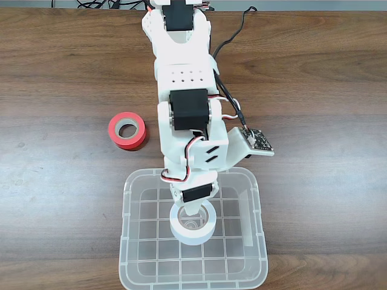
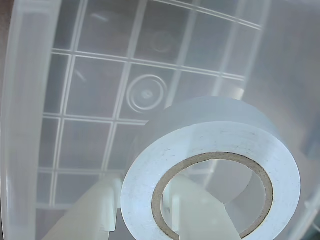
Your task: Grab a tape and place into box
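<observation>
In the fixed view, going left to right, one red tape [image 1: 127, 130] lies flat on the wooden table [image 1: 54, 78], well apart from everything else and left of my arm [image 1: 184, 103]. Next comes the one clear box [image 1: 128, 241], standing at the near edge of the table below the arm. Its gridded bottom is bare but for what I bring into it.

I count two rolls in all: the red one outside, and one white tape [image 1: 193, 225] inside the outline of the box, a little right of its middle. Whether that roll rests on the bottom or hangs just above it, I cannot tell.

My fingers [image 1: 192, 212] reach down into the box and have hold of the white tape [image 2: 210, 165]. In the wrist view one pale finger [image 2: 85, 215] sits outside the ring at lower left, and the other shows through the hole, so the two stand only a band's thickness apart, pinching the wall of the roll between them. The roll is tilted toward the camera, its brown core edge showing, with the box grid [image 2: 95, 95] and a raised round mark behind it.
</observation>
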Robot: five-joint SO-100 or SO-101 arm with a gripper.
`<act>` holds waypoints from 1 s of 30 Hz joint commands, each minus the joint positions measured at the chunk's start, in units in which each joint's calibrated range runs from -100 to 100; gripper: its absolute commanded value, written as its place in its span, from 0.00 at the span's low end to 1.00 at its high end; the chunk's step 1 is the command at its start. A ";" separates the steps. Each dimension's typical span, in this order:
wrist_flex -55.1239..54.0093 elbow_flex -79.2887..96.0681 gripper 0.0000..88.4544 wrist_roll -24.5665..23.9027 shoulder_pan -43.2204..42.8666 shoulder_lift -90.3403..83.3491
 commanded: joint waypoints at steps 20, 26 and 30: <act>4.15 -5.71 0.18 -0.48 0.32 -7.54; 11.94 -5.71 0.04 -2.70 -1.22 -15.74; 19.47 -5.71 0.01 -3.65 -3.49 -21.45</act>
